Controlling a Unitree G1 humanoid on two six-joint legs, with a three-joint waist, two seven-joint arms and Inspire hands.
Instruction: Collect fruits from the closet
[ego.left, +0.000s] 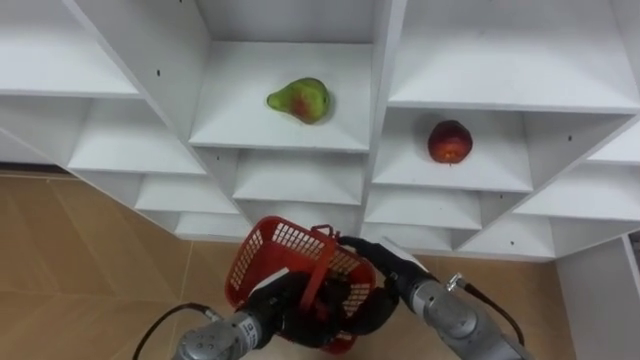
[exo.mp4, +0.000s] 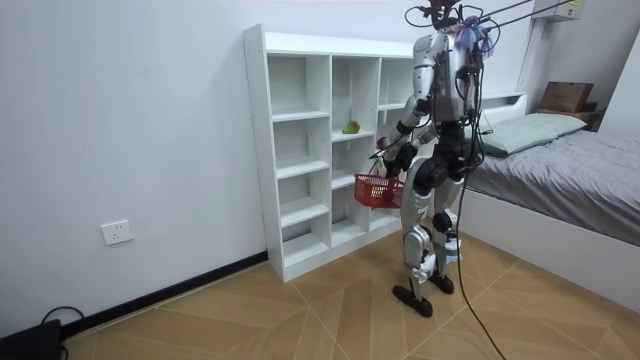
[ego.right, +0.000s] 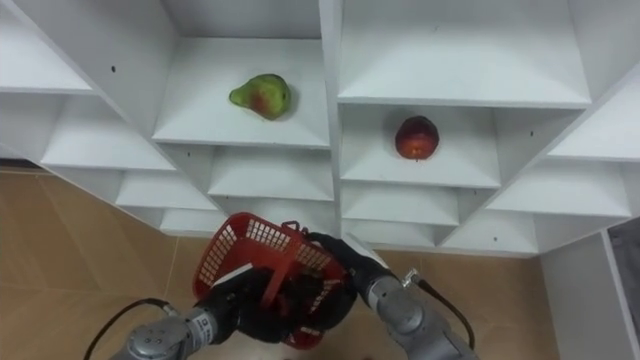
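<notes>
Two fruits await you, neither collected: a green-and-red pear (ego.left: 300, 100) mid-shelf in the white wooden closet (ego.left: 240, 115), a round red apple (ego.left: 450, 142) one compartment right. Your left hand (ego.left: 290, 302) grips the red plastic basket (ego.left: 265, 250); your right hand (ego.left: 375, 268) rests against it, grip unreadable.

You face the closet (exo.mp4: 256, 150) | pear (ego.left: 300, 99) on a middle-column shelf | apple (ego.left: 450, 141) right of it, next column, one shelf lower | basket (ego.left: 268, 250) before the closet, below both | bed (exo.mp4: 570, 165) at the room view's right
</notes>
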